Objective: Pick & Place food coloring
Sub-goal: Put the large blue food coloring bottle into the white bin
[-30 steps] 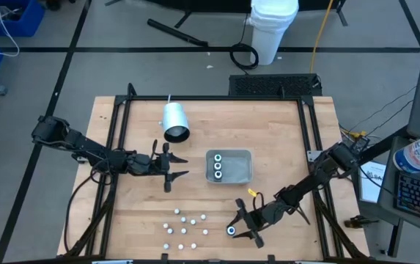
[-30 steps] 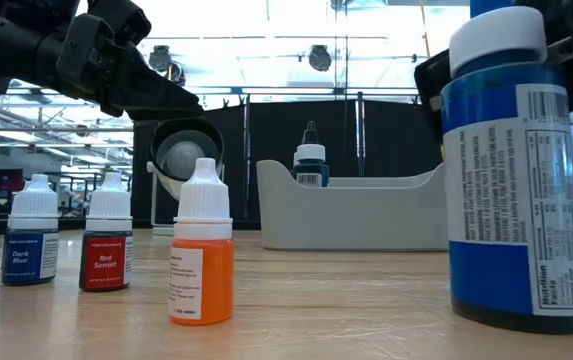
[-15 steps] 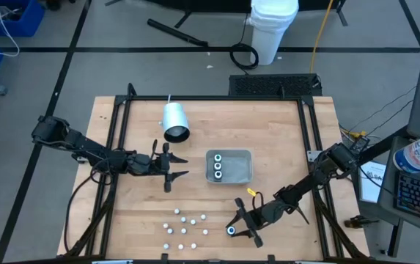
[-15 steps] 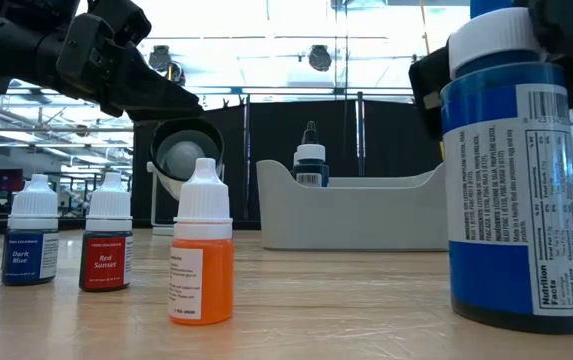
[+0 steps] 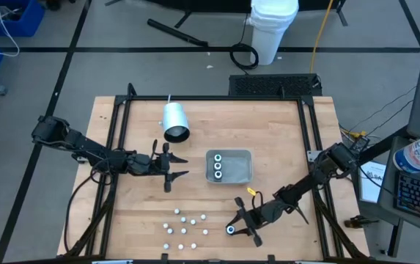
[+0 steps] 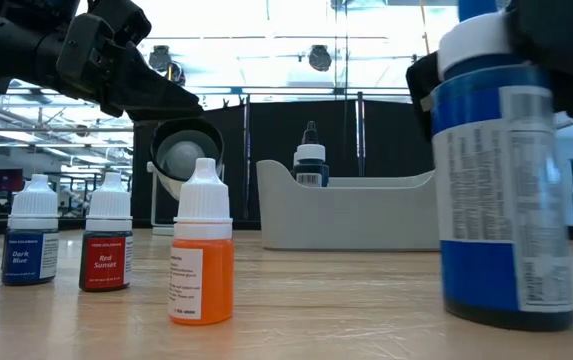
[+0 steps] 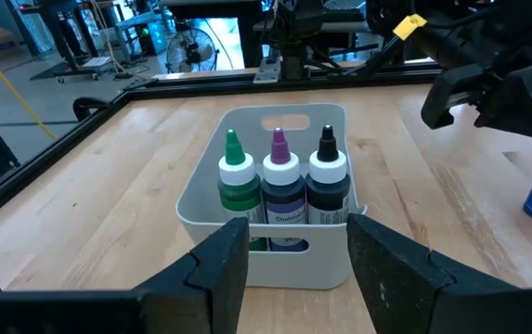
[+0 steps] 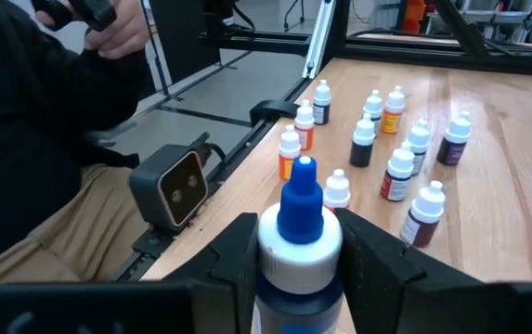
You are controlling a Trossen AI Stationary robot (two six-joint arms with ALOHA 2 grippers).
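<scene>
right end effector (image 8: 295,269) clamps blue bottle (image 6: 504,170); left end effector (image 7: 289,255) released. left wrist view shows tray's (image 7: 201,199) three bottles.

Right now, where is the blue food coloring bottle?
The blue bottle stands on the table's front right in the high view, between the right gripper's fingers, right of the cluster of small bottles and in front of the grey tray.

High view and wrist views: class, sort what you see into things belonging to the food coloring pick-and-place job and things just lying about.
Belongs to the job:
- blue bottle, gripped by the right gripper
- small bottles standing near the table's front edge
- three bottles in the grey tray

Just lying about:
- white cylinder on its side
- white bucket on the floor
- left gripper, open, waiting
</scene>
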